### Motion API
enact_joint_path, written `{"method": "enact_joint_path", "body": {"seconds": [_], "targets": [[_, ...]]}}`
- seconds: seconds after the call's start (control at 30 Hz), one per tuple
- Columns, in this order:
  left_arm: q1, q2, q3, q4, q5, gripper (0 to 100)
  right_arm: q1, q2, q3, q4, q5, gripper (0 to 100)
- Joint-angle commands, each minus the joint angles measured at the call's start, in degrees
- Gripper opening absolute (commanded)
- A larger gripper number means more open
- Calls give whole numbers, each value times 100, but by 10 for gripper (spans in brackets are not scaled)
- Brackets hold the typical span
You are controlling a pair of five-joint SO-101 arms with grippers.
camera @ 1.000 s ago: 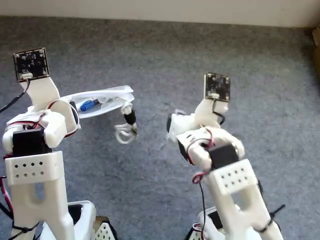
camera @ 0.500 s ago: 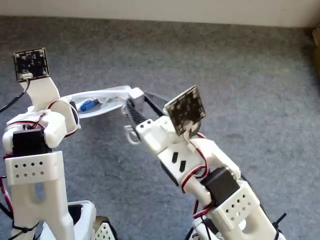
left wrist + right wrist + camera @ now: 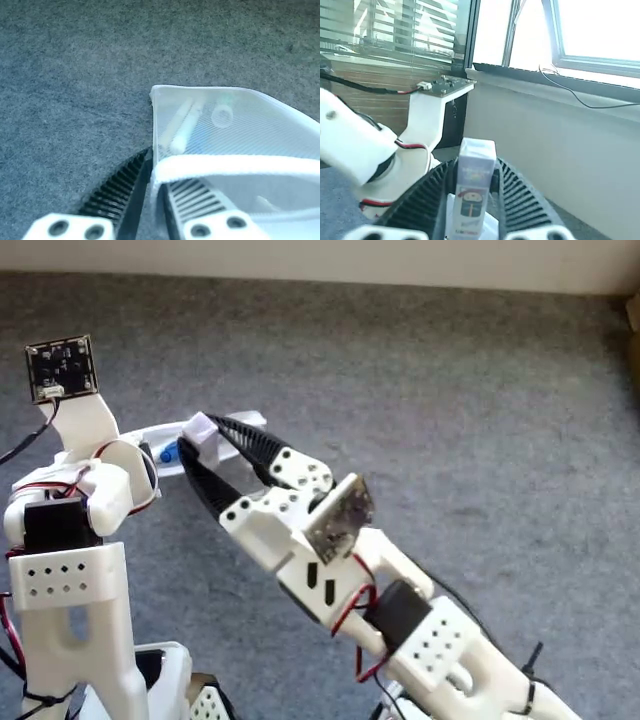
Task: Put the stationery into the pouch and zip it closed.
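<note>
The white mesh pouch (image 3: 235, 125) lies with pens and a small ring showing through its side. My left gripper (image 3: 155, 170) is shut on its open rim near one end. In the high view the pouch (image 3: 158, 434) sits at the left, a blue pen (image 3: 167, 452) inside it. My right gripper (image 3: 203, 432) hangs just over the pouch's mouth, shut on a small white eraser (image 3: 200, 427). In the right wrist view the eraser (image 3: 474, 200) stands upright between the black ribbed fingers of the right gripper (image 3: 475, 170).
Everything rests on grey carpet (image 3: 480, 390), with open floor to the right and at the back. A pale wall (image 3: 320, 255) runs along the far edge. The left arm's body (image 3: 70, 540) stands close beside the pouch.
My right arm has swung from the middle across to the left, carrying the eraser over the pouch's mouth. It now covers the zip cord. The left arm has stayed still.
</note>
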Motion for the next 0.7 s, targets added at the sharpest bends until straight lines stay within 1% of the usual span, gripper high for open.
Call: {"method": "enact_joint_path", "body": {"seconds": [0.0, 0.3, 0.53, 0.6, 0.67], "targets": [[163, 13, -136, -105, 44, 7, -22, 374, 92, -963, 114, 5], [163, 13, -127, -105, 44, 7, 259, 1499, 145, -1921, 114, 5], [163, 13, -127, -88, 44, 7, 259, 1815, 154, -2035, 114, 9], [163, 13, -127, -88, 44, 7, 259, 1815, 154, -2026, 114, 42], [163, 13, -127, -88, 35, 7, 259, 1815, 163, -2018, 114, 98]]}}
